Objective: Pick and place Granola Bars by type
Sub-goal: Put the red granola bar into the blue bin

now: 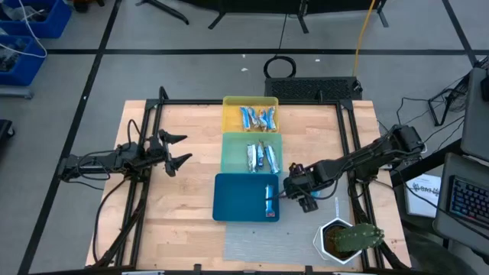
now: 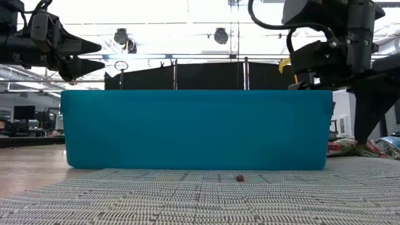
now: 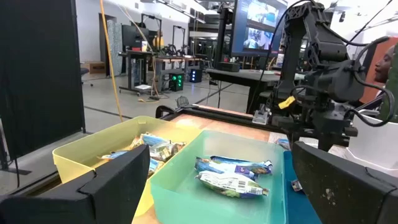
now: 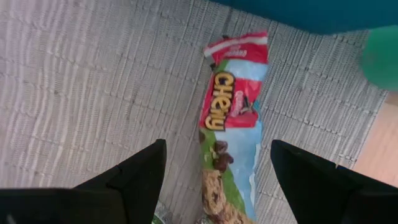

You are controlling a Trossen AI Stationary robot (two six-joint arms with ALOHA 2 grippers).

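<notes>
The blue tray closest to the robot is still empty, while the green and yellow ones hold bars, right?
Not quite. The high view shows the blue tray already holds one bar by its right edge. The green tray and yellow tray do hold bars.

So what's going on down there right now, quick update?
Right gripper open, hovering above a Chewy bar on the grey mat. Left gripper open, waiting at table's left. Trays hold sorted bars; nothing blocking.
</notes>
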